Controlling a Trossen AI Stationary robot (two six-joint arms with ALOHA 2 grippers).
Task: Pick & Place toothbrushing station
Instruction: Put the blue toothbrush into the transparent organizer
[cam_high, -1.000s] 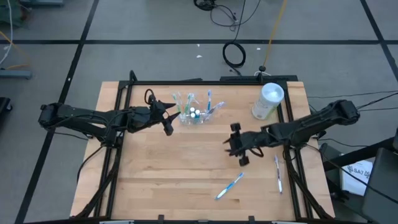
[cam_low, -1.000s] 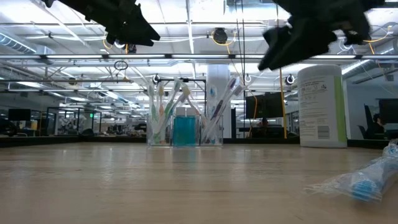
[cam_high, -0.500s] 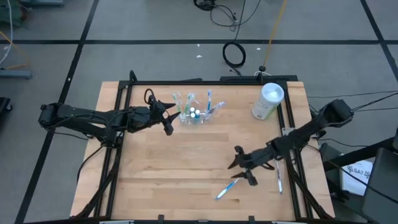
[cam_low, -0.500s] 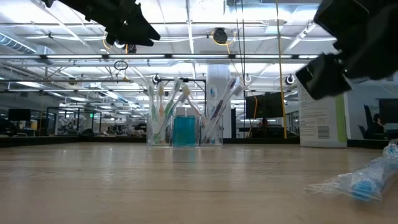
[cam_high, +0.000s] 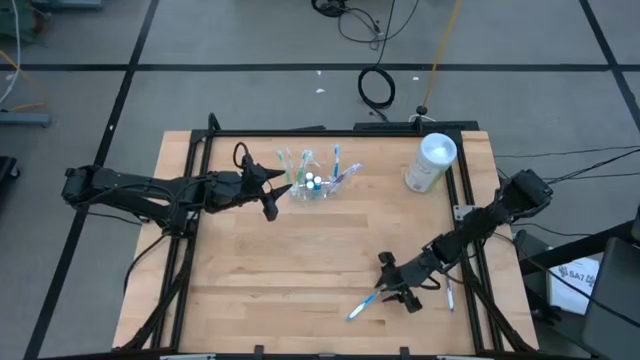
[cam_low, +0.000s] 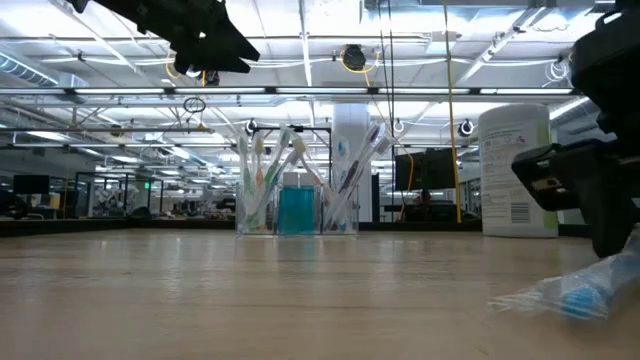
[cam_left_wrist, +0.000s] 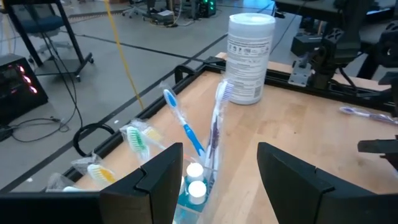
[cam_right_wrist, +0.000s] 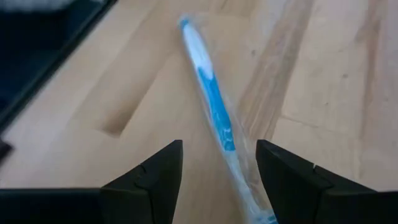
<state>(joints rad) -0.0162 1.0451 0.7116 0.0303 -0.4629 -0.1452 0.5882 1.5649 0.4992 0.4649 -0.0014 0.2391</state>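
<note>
Small clear plastic cup (cam_high: 316, 187), worktop's far side: most toothbrushes, teal tubes loaded. Outstanding: wrapped blue-and-white toothbrush (cam_high: 366, 300) under right gripper (cam_high: 396, 289), fingers spread, empty; second toothbrush (cam_high: 449, 290) nearby. Left gripper (cam_high: 274, 190) parted beside cup.

A clear cup (cam_high: 316, 186) is standing upright, holding toothbrushes and teal tubes; two wrapped toothbrushes, one blue (cam_high: 368, 299), are lying flat apart.
</note>
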